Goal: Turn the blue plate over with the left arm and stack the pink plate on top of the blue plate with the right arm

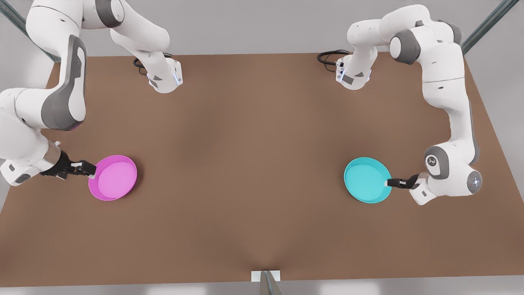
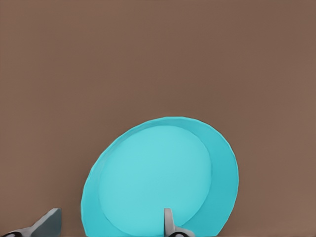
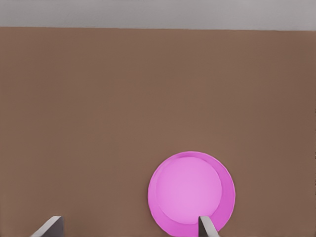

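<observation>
Nothing was done yet — my left gripper [image 1: 389, 182], fingers spread, straddled the rim of the round turquoise plate [image 1: 365, 179], still upright-faced, while my right gripper [image 1: 92, 169], equally spread, straddled the round magenta-pink plate [image 1: 114, 178], far apart.

You see a matt brown table [image 1: 254, 164], smooth and even, with no grain. The blue plate [image 1: 365, 179] looks like smooth plastic with a soft satin sheen, and the pink plate [image 1: 114, 177] has the same finish. Both arms wear glossy white shells with matt grey joints. The left gripper [image 1: 389, 182] and right gripper [image 1: 92, 169] are matt black, and their fingers [image 2: 169, 222] look dull grey in your wrist views.
</observation>
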Controlling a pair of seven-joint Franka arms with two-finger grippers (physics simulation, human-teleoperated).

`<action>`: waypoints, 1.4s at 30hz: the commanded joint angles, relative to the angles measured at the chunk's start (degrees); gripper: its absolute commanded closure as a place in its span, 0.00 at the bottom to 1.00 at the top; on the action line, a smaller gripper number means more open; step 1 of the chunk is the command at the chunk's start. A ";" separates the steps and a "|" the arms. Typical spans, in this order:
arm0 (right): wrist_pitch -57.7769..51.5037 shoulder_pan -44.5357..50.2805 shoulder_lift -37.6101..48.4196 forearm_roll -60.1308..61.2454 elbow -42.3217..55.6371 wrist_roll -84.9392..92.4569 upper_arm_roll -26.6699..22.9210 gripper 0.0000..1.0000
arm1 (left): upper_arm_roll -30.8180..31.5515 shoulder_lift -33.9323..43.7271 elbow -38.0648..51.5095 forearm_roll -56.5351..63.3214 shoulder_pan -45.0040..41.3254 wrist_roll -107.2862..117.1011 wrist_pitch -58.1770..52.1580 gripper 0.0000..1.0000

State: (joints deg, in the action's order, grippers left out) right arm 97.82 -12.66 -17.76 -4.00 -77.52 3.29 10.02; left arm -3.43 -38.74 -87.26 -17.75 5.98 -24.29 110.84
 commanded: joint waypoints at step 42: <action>0.00 0.18 -0.35 -0.30 0.00 0.14 0.27 0.00 | -0.08 -5.47 -3.61 -7.03 3.25 -11.83 3.68 0.72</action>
State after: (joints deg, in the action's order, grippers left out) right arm 97.82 -12.47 -18.11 -4.31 -77.52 3.43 10.28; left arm -3.52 -44.21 -90.88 -24.80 9.23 -36.12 114.52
